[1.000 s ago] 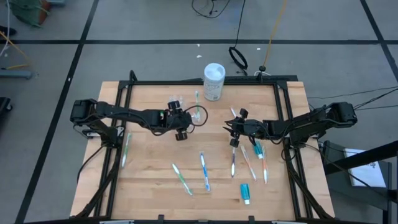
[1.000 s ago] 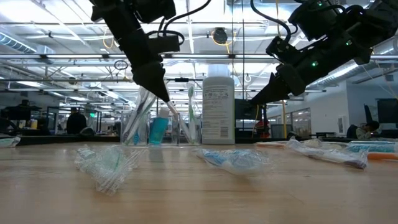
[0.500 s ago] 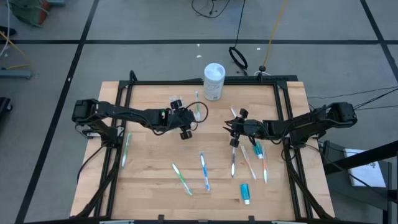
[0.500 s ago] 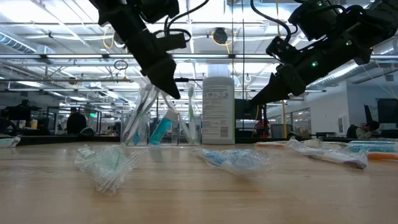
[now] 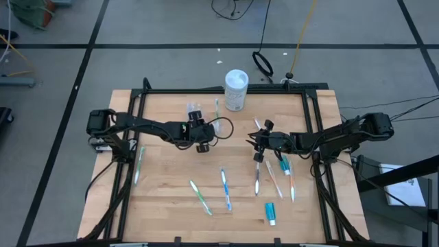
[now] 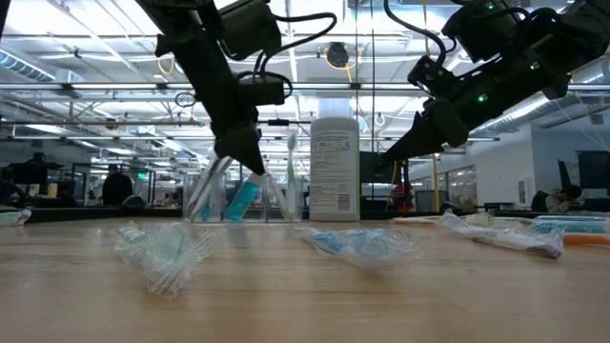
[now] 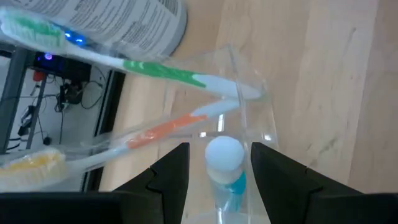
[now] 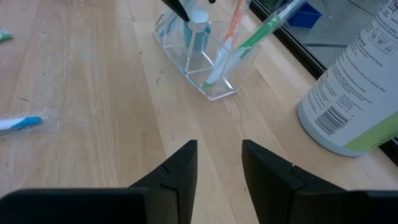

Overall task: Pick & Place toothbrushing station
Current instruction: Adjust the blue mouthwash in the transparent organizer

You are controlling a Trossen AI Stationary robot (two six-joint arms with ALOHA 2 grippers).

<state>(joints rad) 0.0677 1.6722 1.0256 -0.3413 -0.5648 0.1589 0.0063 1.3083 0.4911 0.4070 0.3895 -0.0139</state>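
You will find print only on the white tub [image 6: 335, 168], right of centre in the low view, where its label carries small lines of text too fine to read. In the right wrist view the same tub [image 8: 356, 93], at the right edge of the frame, shows a barcode and blocks of small print, also unreadable. No word, brand or number can be read anywhere.

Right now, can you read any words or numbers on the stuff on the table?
White bottle: it has printed lines and a barcode, but the print is too small and blurred to read.
Same bottle's label in the low view: blocks of text, not readable.
Toothbrush holder and the toothbrushes: no writing visible.
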